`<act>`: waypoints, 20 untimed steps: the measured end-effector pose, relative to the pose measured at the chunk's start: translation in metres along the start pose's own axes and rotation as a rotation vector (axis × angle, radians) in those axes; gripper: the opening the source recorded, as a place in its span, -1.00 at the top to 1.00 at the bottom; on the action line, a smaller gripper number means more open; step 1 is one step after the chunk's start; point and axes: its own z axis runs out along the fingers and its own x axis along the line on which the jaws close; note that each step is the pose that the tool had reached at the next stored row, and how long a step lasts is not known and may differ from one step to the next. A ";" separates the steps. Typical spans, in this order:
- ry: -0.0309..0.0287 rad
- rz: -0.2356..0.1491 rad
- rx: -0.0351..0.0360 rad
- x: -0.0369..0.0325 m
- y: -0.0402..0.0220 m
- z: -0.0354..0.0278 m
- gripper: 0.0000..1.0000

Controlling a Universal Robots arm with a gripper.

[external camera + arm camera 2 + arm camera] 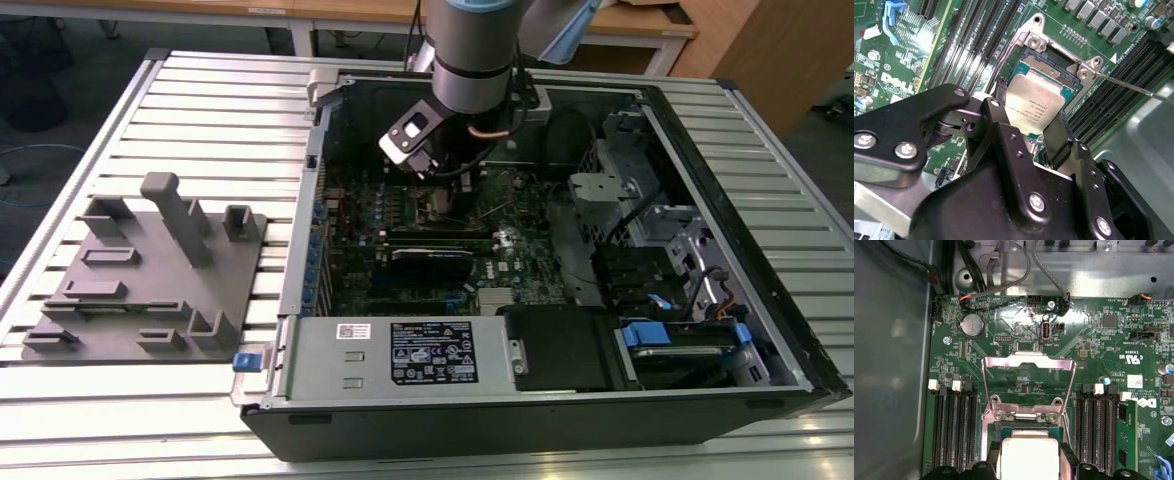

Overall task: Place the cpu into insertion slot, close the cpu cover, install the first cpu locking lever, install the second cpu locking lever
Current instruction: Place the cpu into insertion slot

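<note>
My gripper [1029,114] is shut on the cpu [1035,102], a flat square chip with a dull grey top, with one black finger [1000,107] on each side. The chip hangs just over the insertion slot [1046,62], whose golden contact field shows beyond the chip's far edge. In the first wrist view the cpu [1029,457] sits between the fingertips, and the cpu cover [1026,358], a silvery frame, stands swung open behind the slot. A thin locking lever [1134,87] juts out from a slot corner. In the exterior view the gripper [434,180] is down inside the open computer case.
Long black memory slots [954,430] flank the socket on both sides, and a green card [1126,435] stands in one. Cables [999,280] run along the case wall. A grey fixture block [147,280] sits at the exterior view's left, and a power supply [400,355] fills the near side of the case.
</note>
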 end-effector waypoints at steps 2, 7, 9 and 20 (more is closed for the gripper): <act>-0.0003 0.000 0.0001 0.0001 -0.0007 0.0004 -0.08; 0.0000 0.000 0.0000 0.0014 -0.0023 0.0037 -0.08; -0.0001 0.000 0.0000 0.0016 -0.0028 0.0057 -0.08; 0.0000 0.010 -0.0004 0.0022 -0.0047 0.0108 -0.08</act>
